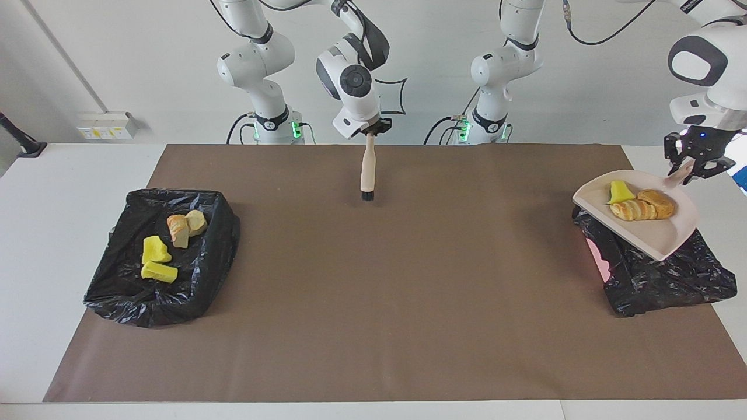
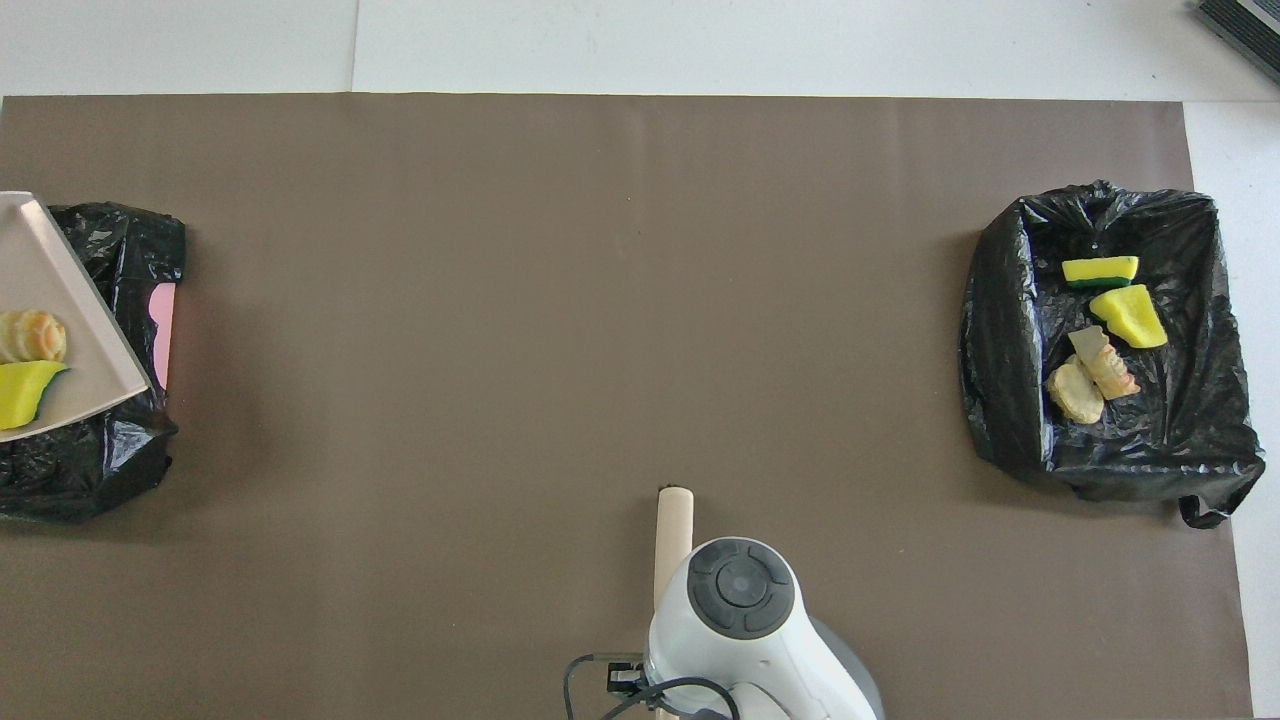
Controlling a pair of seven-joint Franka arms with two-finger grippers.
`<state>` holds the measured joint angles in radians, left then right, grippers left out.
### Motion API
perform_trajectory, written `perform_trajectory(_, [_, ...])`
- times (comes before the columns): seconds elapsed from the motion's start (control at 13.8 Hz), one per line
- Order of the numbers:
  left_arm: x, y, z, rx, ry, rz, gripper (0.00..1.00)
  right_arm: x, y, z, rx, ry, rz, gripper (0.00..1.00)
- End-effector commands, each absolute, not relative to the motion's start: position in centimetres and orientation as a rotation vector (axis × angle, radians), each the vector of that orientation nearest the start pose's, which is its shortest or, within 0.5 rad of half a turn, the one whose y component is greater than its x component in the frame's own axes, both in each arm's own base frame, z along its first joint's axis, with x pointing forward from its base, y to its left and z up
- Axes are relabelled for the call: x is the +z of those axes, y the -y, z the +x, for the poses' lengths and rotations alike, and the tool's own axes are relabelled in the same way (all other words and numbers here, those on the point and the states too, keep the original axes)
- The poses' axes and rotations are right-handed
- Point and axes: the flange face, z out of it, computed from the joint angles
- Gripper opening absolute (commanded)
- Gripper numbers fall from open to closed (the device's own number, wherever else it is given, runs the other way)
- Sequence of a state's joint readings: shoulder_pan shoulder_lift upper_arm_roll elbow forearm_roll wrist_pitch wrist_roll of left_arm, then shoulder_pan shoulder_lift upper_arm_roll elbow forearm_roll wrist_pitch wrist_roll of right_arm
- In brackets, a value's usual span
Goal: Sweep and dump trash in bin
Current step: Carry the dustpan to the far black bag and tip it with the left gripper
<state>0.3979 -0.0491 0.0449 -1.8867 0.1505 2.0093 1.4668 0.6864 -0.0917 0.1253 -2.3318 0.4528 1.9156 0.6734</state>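
My left gripper point(image 1: 688, 169) is shut on the handle of a beige dustpan point(image 1: 653, 233), held tilted over a black-bagged bin point(image 1: 671, 274) at the left arm's end of the table. The trash on the pan is a yellow chunk point(image 1: 620, 191) and bread-like pieces point(image 1: 645, 207); the pan point(image 2: 60, 290) also shows in the overhead view. My right gripper point(image 1: 370, 129) is shut on the handle of a beige brush point(image 1: 367, 169), held nearly level with its black bristles down over the mat, near the robots. The brush handle point(image 2: 673, 530) shows overhead; the wrist hides the gripper there.
A second black-bagged bin point(image 1: 192, 280) at the right arm's end holds two yellow chunks point(image 1: 154, 251) and two bread-like pieces point(image 1: 178, 230); it also shows overhead point(image 2: 1010, 330). A brown mat point(image 1: 373, 303) covers the table between the bins.
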Motion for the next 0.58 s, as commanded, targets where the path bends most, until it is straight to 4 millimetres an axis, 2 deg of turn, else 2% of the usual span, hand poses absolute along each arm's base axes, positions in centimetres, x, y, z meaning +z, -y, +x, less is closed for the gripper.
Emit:
perform_trajectory(0.0, [54.9,-27.5,51.1,0.155,-1.447,-2.42,0.0,34.1,-35.3,28.3,0.792,-0.167,-2.972,0.0])
perform_trajectory(0.15, [56.1,-28.2,51.8,0.266,-1.44,-2.231,0.0,33.9,-35.1,28.1,0.782,-0.159,-2.974,0.0])
perform_trajectory(0.22, [55.7,-28.3,52.9,0.311,-1.456,-2.145,0.0,33.7,-35.0,28.0,0.78,-0.12,-2.971,0.0])
perform_trajectory(0.29, [56.4,-28.7,53.9,0.349,-1.452,-2.086,0.0,33.4,-34.9,28.0,0.761,-0.114,-2.97,0.0])
perform_trajectory(0.51, [55.1,-29.7,55.8,0.418,-1.466,-2.039,0.0,32.9,-35.3,28.0,0.718,-0.107,-2.968,0.0])
